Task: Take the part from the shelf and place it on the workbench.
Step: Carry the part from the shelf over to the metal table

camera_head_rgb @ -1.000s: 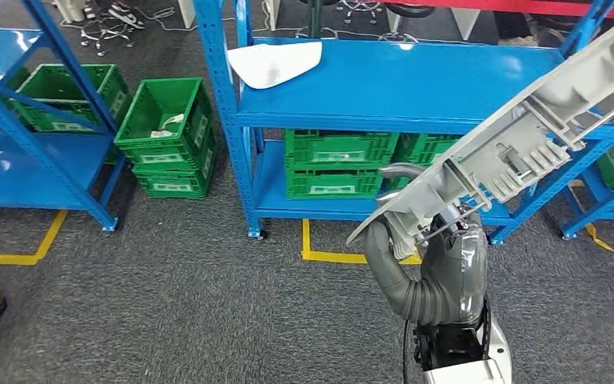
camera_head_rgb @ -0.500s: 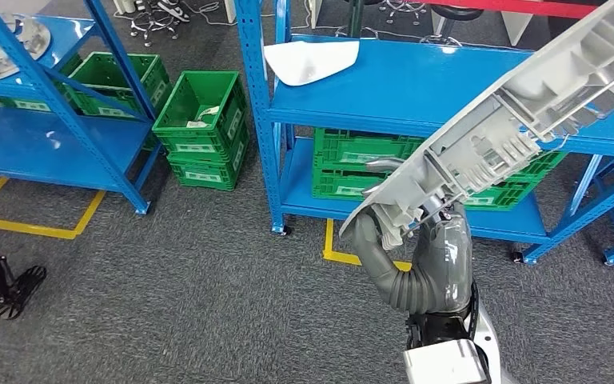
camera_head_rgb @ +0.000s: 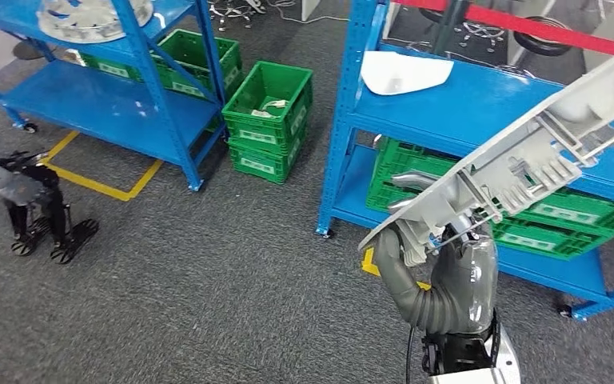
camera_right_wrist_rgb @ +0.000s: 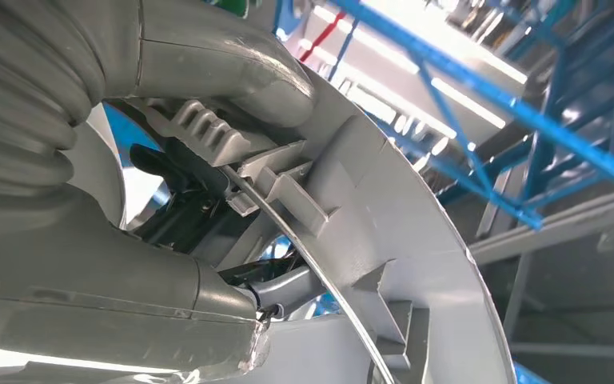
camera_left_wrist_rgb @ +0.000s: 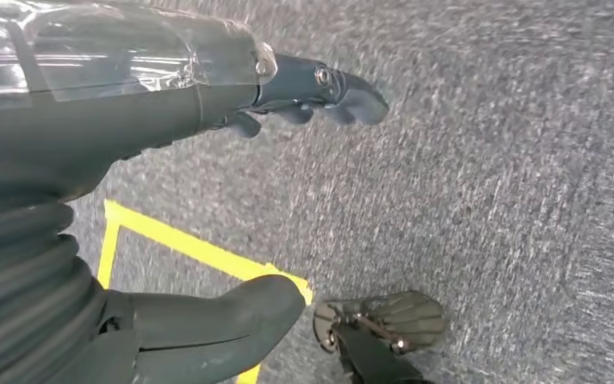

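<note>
The long grey plastic part with ribs and clips on its underside (camera_head_rgb: 528, 152) is being held up in the air, tilted, with its far end rising toward the upper right of the head view. Its lower end is sitting in the right hand (camera_head_rgb: 440, 240), which is grasping it tight. In the right wrist view the thick grey thumb (camera_right_wrist_rgb: 224, 60) is pressing on the curved grey edge of the part (camera_right_wrist_rgb: 384, 208), and the darker fingers are wrapping in under it.

Behind the part, the blue metal shelf rack (camera_head_rgb: 464, 112) is standing on the grey carpet floor (camera_head_rgb: 208, 296). A white curved sheet (camera_head_rgb: 404, 72) is lying on its upper board. Green plastic crates (camera_head_rgb: 560, 212) are sitting on its lower board. Another stack of green crates (camera_head_rgb: 272, 120) is standing on the floor between this rack and a second blue shelf rack (camera_head_rgb: 128, 104) to the left. A round silver piece (camera_head_rgb: 88, 16) is lying on top of that second rack. Yellow tape lines (camera_head_rgb: 112, 188) are marking the floor.

The left hand (camera_left_wrist_rgb: 208, 120) is hanging low over the carpet, holding nothing, with its dark fingers (camera_left_wrist_rgb: 344, 88) stretched out and apart from its thumb (camera_left_wrist_rgb: 240, 308).
</note>
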Available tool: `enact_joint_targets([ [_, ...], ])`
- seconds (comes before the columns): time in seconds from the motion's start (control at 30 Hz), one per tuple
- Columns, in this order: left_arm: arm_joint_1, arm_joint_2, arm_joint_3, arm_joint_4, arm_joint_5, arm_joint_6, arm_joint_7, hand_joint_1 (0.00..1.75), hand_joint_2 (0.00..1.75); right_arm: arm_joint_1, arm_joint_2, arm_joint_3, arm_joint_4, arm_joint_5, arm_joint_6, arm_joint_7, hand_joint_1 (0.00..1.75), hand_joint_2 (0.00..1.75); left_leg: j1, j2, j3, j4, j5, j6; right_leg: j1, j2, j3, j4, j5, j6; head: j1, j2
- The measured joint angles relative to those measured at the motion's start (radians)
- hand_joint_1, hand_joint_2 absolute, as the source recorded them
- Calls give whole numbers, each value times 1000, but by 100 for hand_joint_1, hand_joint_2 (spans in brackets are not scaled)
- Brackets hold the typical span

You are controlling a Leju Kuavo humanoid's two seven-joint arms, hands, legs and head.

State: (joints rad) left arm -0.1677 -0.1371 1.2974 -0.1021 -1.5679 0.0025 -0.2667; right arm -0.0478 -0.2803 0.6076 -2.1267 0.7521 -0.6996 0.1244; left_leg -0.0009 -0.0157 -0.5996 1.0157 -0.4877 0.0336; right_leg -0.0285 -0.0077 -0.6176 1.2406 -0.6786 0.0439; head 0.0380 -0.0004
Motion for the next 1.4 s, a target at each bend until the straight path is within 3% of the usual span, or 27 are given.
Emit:
enact_joint_targets([
  [0.03,1,-2,0,0,0,0,-2,0,175,3,-1,0,-1,0,0,0,175,175,-4,-14,0,0,1,3,4,3,-20,32,-1,-5,6,0],
  [0.07,3,-3,0,0,1,0,-5,0,175,4,-2,-1,-2,-1,0,0,175,175,-9,-27,1,0,1,4,7,6,-23,27,19,-12,11,0],
  [0.13,5,-4,0,0,5,0,-6,0,175,-3,-2,0,-3,-5,1,0,175,175,-15,-50,5,1,2,5,15,24,15,-79,97,-30,18,0],
  [0.2,3,-3,2,0,11,-5,3,0,175,-26,-1,3,1,-13,3,0,175,175,-20,-65,3,3,3,3,18,57,61,-192,148,-46,17,0],
  [0.23,2,-2,2,0,12,-10,10,0,175,-41,0,5,5,-17,5,0,175,175,-20,-70,-1,3,5,0,20,67,72,-221,154,-50,15,0],
  [0.3,2,5,7,0,12,-20,26,0,175,-69,5,8,15,-22,7,0,175,175,-19,-79,-8,2,9,-9,20,62,78,-238,154,-51,14,0],
  [0.33,2,9,10,0,10,-24,33,0,175,-81,8,10,20,-22,7,0,175,175,-21,-69,-10,5,7,-14,18,54,80,-242,157,-54,14,0],
  [0.4,1,15,16,0,5,-29,43,0,175,-95,17,12,28,-21,7,0,175,175,-23,-22,-30,46,-23,-27,13,34,85,-253,164,-59,5,0],
  [0.43,0,17,18,0,3,-29,43,0,175,-97,20,13,31,-20,6,0,175,175,-20,5,-53,95,-53,-34,13,23,86,-255,165,-61,0,0],
  [0.47,-1,18,19,0,1,-30,41,0,175,-96,22,13,34,-19,6,0,175,175,-13,18,-84,158,-86,-42,12,10,86,-256,165,-62,-6,0],
  [0.53,0,19,20,0,0,-30,34,0,175,-92,23,14,40,-18,5,0,175,175,1,21,-134,262,-122,-55,11,-17,86,-255,163,-60,-10,0],
  [0.57,1,20,20,0,0,-30,30,0,175,-91,23,15,43,-18,5,0,175,175,7,22,-136,267,-114,-60,9,-29,86,-255,161,-59,-12,0],
  [0.63,2,23,21,0,0,-29,19,0,175,-91,24,17,48,-18,5,0,175,175,15,39,-80,167,-55,-66,7,-50,91,-253,157,-51,-14,0],
  [0.67,1,24,21,0,0,-27,12,0,175,-90,24,18,49,-17,5,0,175,175,13,64,-40,97,-30,-66,7,-59,94,-253,154,-46,-16,0],
  [0.73,-1,24,22,0,0,-22,-2,0,175,-82,24,18,49,-13,4,0,175,175,5,96,9,9,-9,-56,9,-76,101,-253,148,-34,-17,0],
  [0.77,-1,23,22,0,0,-19,-6,0,175,-76,24,18,47,-10,4,0,175,175,1,99,14,-2,-13,-49,10,-85,103,-254,146,-28,-17,0],
  [0.83,1,22,22,0,0,-13,-9,0,175,-60,24,14,42,-9,4,0,175,175,1,75,13,-6,-11,-35,8,-96,110,-256,140,-15,-17,0],
  [0.9,1,18,22,0,0,-7,-10,0,175,-42,22,8,31,-11,2,-3,175,175,6,49,16,-13,-6,-22,4,-62,101,-221,109,-7,-12,0],
  [0.97,-1,12,22,0,1,-1,-10,0,175,-26,18,2,20,-14,0,-7,175,175,6,23,17,-15,-3,-12,4,-12,50,-104,43,-6,1,0],
  [1.03,0,8,22,0,2,0,-10,0,175,-17,14,1,16,-18,0,-8,175,175,2,-3,17,-15,-2,-8,7,4,-10,18,-2,-8,13,0],
  [1.07,1,7,22,0,4,0,-7,0,175,-16,14,1,16,-20,0,-8,175,175,0,-17,17,-14,-2,-7,8,6,-23,36,4,-11,17,0],
  [1.1,2,7,23,0,6,-1,-2,0,175,-19,13,2,17,-22,0,-8,175,175,0,-30,18,-14,-2,-7,9,8,-18,15,31,-14,19,0],
  [1.13,3,7,23,0,8,-3,4,0,175,-26,13,3,18,-25,0,-8,175,175,-1,-42,20,-13,-2,-8,9,15,2,-41,72,-17,21,0],
  [1.2,2,7,25,0,9,-7,18,0,175,-43,14,6,22,-29,0,-8,175,175,-2,-63,17,-8,-3,-11,7,53,53,-171,140,-25,22,0],
  [1.27,2,8,25,0,10,-11,23,0,175,-54,14,8,25,-31,1,-8,175,175,-1,-79,9,-5,-1,-21,7,79,75,-231,156,-31,18,0],
  [1.33,4,10,26,0,10,-14,30,0,175,-62,14,9,29,-32,2,-7,175,175,0,-85,3,-5,1,-33,8,67,78,-239,157,-38,16,0],
  [1.4,5,12,26,0,9,-17,40,0,175,-73,16,10,33,-32,2,-7,175,175,-3,-34,-11,23,-19,-44,6,47,83,-246,162,-49,8,0],
])
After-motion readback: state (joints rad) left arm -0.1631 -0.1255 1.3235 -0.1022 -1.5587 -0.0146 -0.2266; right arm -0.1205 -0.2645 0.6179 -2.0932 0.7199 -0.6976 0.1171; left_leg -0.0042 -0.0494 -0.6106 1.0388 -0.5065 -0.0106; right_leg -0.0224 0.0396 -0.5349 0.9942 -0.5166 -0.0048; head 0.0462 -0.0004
